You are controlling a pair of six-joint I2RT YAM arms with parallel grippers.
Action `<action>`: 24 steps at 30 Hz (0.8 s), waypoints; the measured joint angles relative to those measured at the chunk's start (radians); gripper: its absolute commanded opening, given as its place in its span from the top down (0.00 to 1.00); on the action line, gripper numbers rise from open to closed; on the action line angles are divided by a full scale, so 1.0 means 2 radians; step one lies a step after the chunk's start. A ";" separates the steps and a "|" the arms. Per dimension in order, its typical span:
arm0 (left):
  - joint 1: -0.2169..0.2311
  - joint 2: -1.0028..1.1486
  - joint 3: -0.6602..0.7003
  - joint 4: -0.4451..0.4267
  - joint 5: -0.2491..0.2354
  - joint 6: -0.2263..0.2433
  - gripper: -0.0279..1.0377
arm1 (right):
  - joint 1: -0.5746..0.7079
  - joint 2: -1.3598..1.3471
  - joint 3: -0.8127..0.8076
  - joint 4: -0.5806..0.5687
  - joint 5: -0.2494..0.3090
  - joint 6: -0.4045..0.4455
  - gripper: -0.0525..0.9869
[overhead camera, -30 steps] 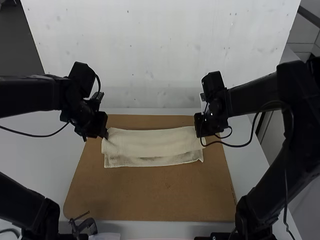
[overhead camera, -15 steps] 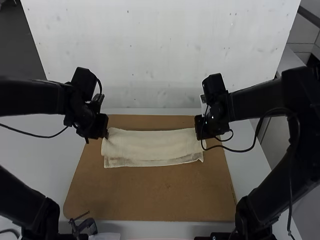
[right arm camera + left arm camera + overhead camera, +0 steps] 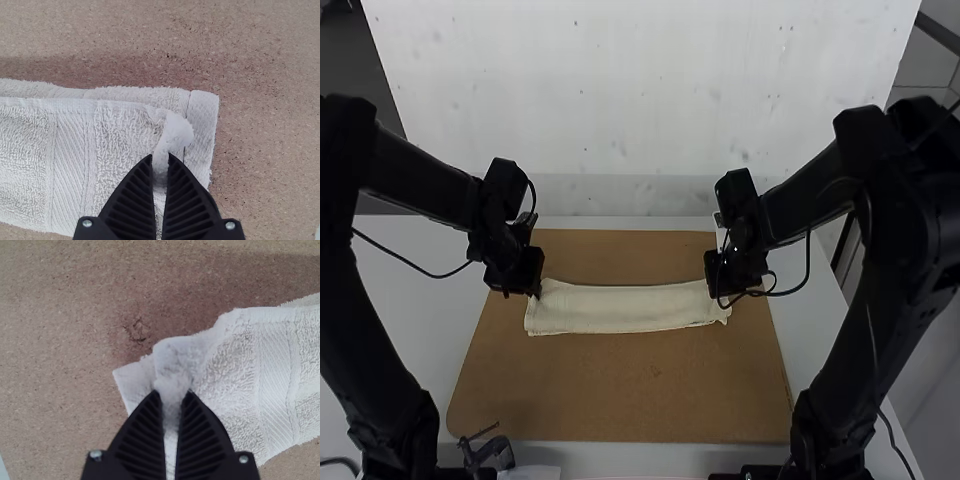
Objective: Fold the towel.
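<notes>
Left gripper [image 3: 535, 291] pinches pale towel [image 3: 630, 310] (with woven band).

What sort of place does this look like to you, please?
Probably a robot workstation or test cell: two mounted arms, with the left gripper and right gripper at a towel on a brown board, before a plain pale panel.

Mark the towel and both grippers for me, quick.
Towel [image 3: 625, 309]: high view, middle of its long folded strip.
Left gripper [image 3: 173, 395]: left wrist view, midway between its fingertips.
Right gripper [image 3: 160, 158]: right wrist view, midway between its fingertips.
</notes>
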 measured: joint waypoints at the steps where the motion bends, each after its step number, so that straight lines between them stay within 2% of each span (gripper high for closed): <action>1: 0.000 0.006 0.003 0.002 0.000 0.000 0.96 | 0.000 0.006 0.002 0.002 0.000 0.000 0.93; 4: 0.000 0.025 0.013 0.003 0.000 0.000 0.96 | 0.000 0.026 0.010 0.005 0.002 0.000 0.93; 5: 0.000 0.031 0.016 0.004 0.000 0.000 0.95 | -0.001 0.030 0.013 0.007 0.003 0.000 0.89; 6: 0.000 0.034 0.018 0.004 0.000 0.000 0.91 | -0.001 0.033 0.016 0.010 0.004 0.001 0.77; 8: 0.000 0.039 0.020 0.007 -0.002 -0.001 0.67 | -0.003 0.035 0.018 0.020 0.006 0.003 0.53; 10: 0.000 0.041 0.021 0.011 -0.005 -0.001 0.21 | -0.007 0.036 0.021 0.022 0.009 0.004 0.34; 11: 0.000 0.043 0.023 0.011 -0.006 0.000 0.05 | -0.009 0.036 0.022 0.022 0.010 0.005 0.26; 13: 0.000 0.043 0.028 0.004 -0.008 0.000 0.02 | -0.012 0.036 0.024 0.023 0.011 0.009 0.16; 15: 0.006 0.043 0.033 0.000 -0.008 -0.001 0.02 | -0.016 0.036 0.024 0.022 0.012 0.010 0.16; 18: 0.026 0.032 0.033 -0.008 -0.007 0.000 0.03 | -0.022 0.036 0.025 0.014 0.012 0.015 0.16; 21: 0.048 -0.005 0.033 -0.011 -0.007 0.000 0.03 | -0.030 0.036 0.032 -0.010 0.009 0.023 0.16; 24: 0.060 -0.057 0.033 -0.018 -0.007 0.000 0.03 | -0.035 0.036 0.041 -0.039 -0.004 0.034 0.16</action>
